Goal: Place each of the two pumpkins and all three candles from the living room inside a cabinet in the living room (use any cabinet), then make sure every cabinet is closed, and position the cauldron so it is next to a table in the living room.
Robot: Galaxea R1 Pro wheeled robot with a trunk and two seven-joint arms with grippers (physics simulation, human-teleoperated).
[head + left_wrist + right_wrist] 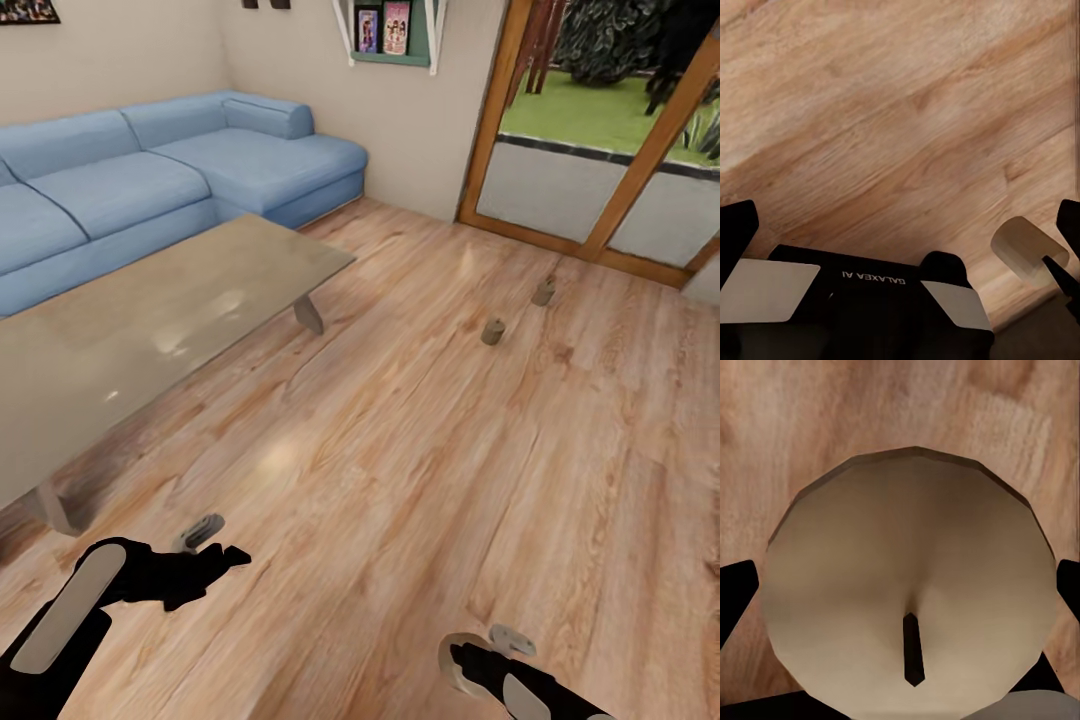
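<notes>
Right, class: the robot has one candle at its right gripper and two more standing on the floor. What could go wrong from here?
1. The held candle sits between the right gripper fingers by its smooth round side; it may slip on the way.
2. The near floor candle and far floor candle stand in open floor; the base might knock them over.
3. The table is close to the left gripper; a turn could clip it.

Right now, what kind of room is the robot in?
Most likely a living room: a blue sectional sofa stands behind a low glossy coffee table, on a wood plank floor, with glass patio doors opening onto a garden. Two small candles stand on the floor.
</notes>
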